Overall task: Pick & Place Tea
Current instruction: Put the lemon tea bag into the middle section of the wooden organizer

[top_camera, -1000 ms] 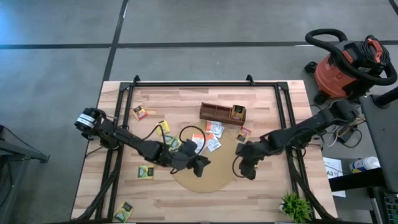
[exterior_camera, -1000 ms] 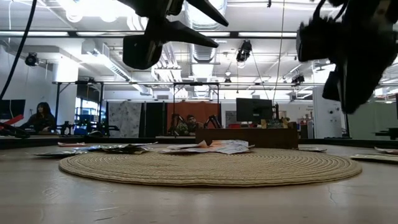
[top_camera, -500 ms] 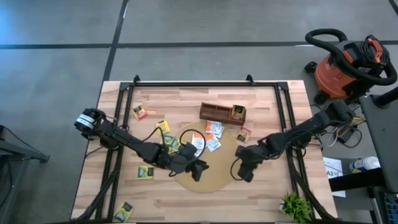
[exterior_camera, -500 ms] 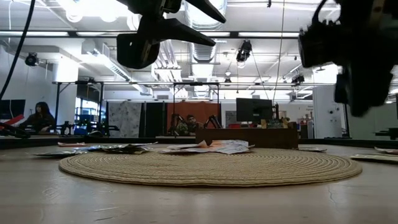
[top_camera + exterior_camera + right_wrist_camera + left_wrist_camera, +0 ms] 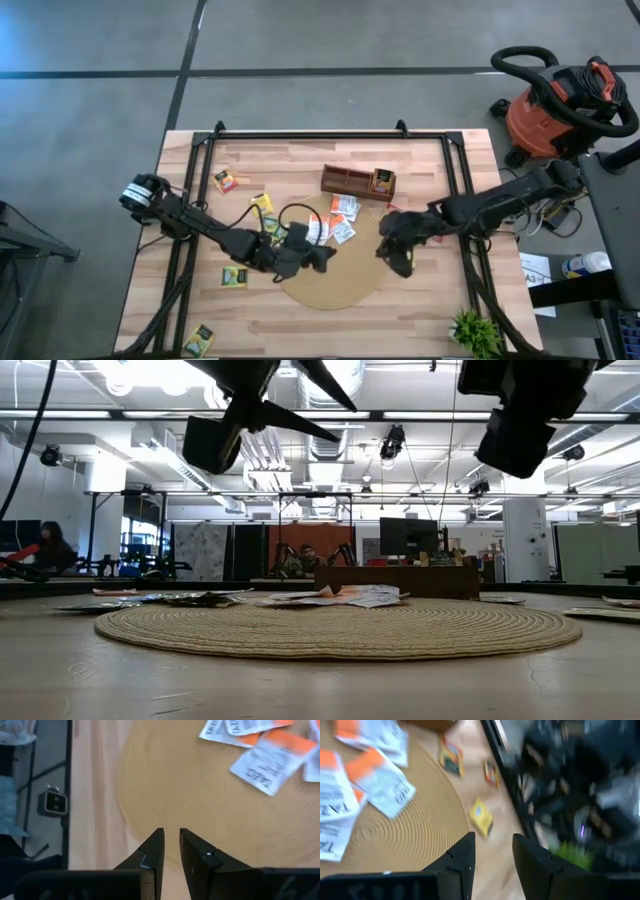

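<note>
Left tool (image 5: 325, 256) above left part of large round tan woven mat (image 5: 345, 285), fingers (image 5: 462, 862) parted by clear gap, empty. Right tool (image 5: 392, 262) above mat's right edge, fingers (image 5: 155, 850) narrowly apart, empty. Small white-and-orange paper tea sachets (image 5: 340, 220) lie on mat's far edge; yellow-green sachets (image 5: 234, 277) on wooden table (image 5: 420, 320) left of mat.

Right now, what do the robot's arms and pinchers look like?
Both arms are dark, nearly black, built of chunky jointed pieces. Black cables loop beside the left arm; the right arm matches it. Each of the left gripper and right gripper ends in two flat, wedge-shaped black fingers.
</note>
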Robot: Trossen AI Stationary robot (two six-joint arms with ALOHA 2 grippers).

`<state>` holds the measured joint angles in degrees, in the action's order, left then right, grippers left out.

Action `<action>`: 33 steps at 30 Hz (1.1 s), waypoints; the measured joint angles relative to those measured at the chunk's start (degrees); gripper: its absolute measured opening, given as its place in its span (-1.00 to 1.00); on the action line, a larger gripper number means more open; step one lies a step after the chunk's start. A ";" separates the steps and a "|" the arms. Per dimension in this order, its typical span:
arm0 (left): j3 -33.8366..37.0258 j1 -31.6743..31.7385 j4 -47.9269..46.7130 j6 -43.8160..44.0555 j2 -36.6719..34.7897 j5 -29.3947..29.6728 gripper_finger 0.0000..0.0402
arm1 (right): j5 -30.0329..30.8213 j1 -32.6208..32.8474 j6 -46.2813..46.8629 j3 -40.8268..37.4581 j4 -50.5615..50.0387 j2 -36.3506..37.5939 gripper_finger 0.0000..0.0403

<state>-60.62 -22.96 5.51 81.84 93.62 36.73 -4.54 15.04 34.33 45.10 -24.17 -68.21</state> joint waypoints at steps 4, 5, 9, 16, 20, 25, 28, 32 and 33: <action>0.00 0.02 0.01 6.81 0.00 7.66 -0.37 | 0.20 -0.97 -4.46 -0.11 -5.86 3.65 -0.71; 0.00 0.00 0.03 8.32 0.00 8.95 -0.37 | 0.24 -1.23 -5.22 -0.13 -6.84 4.49 -0.71; 0.00 0.00 0.03 12.37 0.00 11.95 -0.37 | 0.30 -1.65 -8.57 -0.28 -7.45 6.71 -0.71; 0.02 1.16 -0.11 11.11 0.00 13.44 -0.37 | 5.39 -1.76 -5.68 -0.28 -7.18 7.89 -0.71; 0.00 3.17 0.12 5.59 0.00 12.70 -0.37 | 16.09 -1.78 1.49 -0.28 -7.37 6.90 -0.71; -0.11 5.71 2.21 -2.81 0.00 -0.45 -0.37 | 21.04 -2.83 14.31 -0.31 -7.14 4.67 -0.71; -0.15 6.53 3.98 -6.84 0.00 -6.86 -0.37 | 20.57 -2.99 16.57 -0.31 -7.14 3.34 -0.71; -0.51 6.86 3.98 -10.92 0.00 -6.42 -0.37 | 17.68 -3.10 16.73 -0.33 -7.56 2.69 -0.71; -0.53 6.99 3.98 -11.64 0.00 -5.82 -0.37 | 17.36 -3.10 16.73 -0.33 -7.78 2.73 -0.71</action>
<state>-61.15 -15.97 9.50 70.20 93.62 30.91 12.82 11.94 51.06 44.77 -31.95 -65.48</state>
